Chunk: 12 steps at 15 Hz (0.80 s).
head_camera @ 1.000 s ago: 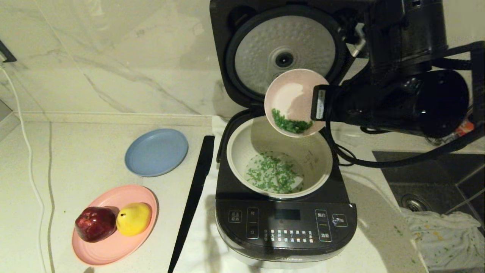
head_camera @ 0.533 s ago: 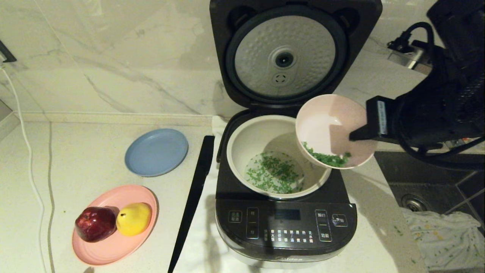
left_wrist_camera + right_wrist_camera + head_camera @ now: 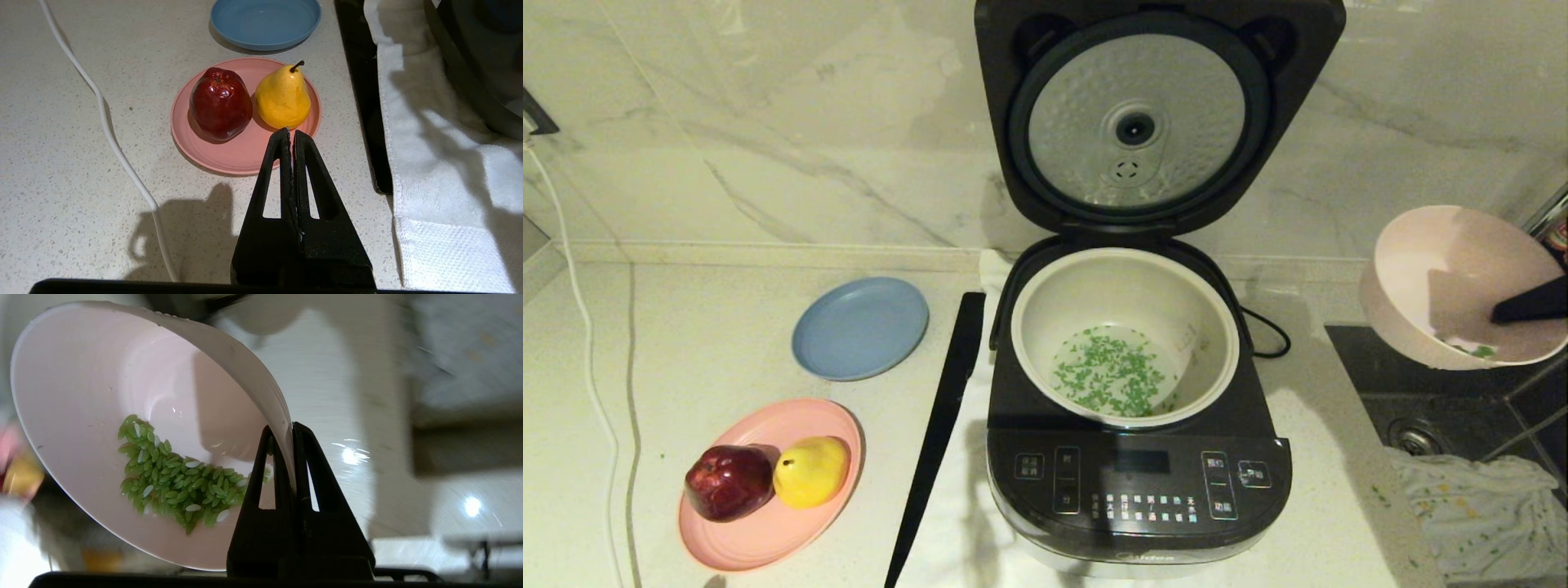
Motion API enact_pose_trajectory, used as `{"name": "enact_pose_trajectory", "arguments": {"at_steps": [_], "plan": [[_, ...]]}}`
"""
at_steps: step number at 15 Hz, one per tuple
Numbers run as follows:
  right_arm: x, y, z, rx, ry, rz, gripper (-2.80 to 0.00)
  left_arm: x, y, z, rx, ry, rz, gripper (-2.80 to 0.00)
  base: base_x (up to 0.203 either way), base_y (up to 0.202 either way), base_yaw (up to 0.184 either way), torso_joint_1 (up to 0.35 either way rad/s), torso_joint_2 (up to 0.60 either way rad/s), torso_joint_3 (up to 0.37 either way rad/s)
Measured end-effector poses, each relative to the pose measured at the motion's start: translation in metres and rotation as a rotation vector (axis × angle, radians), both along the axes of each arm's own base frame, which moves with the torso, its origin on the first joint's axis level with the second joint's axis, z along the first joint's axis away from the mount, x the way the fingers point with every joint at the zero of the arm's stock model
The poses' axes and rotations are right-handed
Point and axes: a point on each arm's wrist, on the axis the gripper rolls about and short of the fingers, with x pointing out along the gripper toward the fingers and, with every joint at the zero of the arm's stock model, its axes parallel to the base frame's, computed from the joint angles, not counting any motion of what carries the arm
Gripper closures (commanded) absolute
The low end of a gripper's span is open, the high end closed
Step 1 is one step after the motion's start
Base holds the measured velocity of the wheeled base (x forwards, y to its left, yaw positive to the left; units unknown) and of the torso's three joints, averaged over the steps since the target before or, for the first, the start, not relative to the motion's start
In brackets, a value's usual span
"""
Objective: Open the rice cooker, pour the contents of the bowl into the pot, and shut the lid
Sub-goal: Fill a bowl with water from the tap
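Observation:
The rice cooker [image 3: 1135, 482] stands with its lid [image 3: 1135, 122] hinged up, silver underside facing me. Its cream pot [image 3: 1045, 318] holds green bits and white grains [image 3: 1111, 380] on the bottom. The pink bowl [image 3: 1445, 278] hangs at the far right, beyond the cooker and over the sink's edge, tilted. My right gripper [image 3: 281, 430] is shut on the bowl's rim [image 3: 253, 371], and one finger [image 3: 1534, 300] shows inside it. A clump of green and white grains [image 3: 175, 482] still lies in the bowl. My left gripper [image 3: 291, 132] is shut on nothing, low over the counter by the pink plate.
A blue plate [image 3: 860, 327] and a pink plate [image 3: 760, 535] with a red apple [image 3: 727, 482] and yellow pear [image 3: 810, 469] lie left of the cooker. A black bar [image 3: 939, 433] and white towel [image 3: 429, 163] flank it. Right: sink [image 3: 1445, 408], spotted cloth [image 3: 1486, 506].
The right arm has carried the bowl from above the pot out to the far right, clear of the cooker. The bowl has tipped back towards level. The left gripper's motion is not shown.

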Motion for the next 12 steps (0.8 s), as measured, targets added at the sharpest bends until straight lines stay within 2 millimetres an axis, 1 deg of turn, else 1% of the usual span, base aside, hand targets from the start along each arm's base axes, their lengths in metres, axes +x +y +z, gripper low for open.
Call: {"name": "enact_pose_trajectory", "arguments": {"at_steps": [2, 4, 8, 10, 12], "plan": [[0.001, -0.034, -0.016, 0.011, 0.058, -0.129, 0.00, 0.000, 0.000, 0.000, 0.000, 0.000, 0.000, 0.00, 0.000, 0.000, 0.000, 0.000, 0.00, 0.000], [0.002, -0.068, -0.041, 0.039, 0.119, -0.234, 0.00, 0.000, 0.000, 0.000, 0.000, 0.000, 0.000, 0.00, 0.000, 0.000, 0.000, 0.000, 0.00, 0.000], [0.004, -0.141, -0.093, 0.151, 0.163, -0.466, 0.00, 0.000, 0.000, 0.000, 0.000, 0.000, 0.000, 0.00, 0.000, 0.000, 0.000, 0.000, 0.00, 0.000], [0.003, -0.175, -0.117, 0.242, 0.198, -0.538, 0.00, 0.000, 0.000, 0.000, 0.000, 0.000, 0.000, 0.00, 0.000, 0.000, 0.000, 0.000, 0.00, 0.000], [0.000, -0.204, -0.139, 0.329, 0.230, -0.564, 0.00, 0.000, 0.000, 0.000, 0.000, 0.000, 0.000, 0.00, 0.000, 0.000, 0.000, 0.000, 0.00, 0.000]]}}
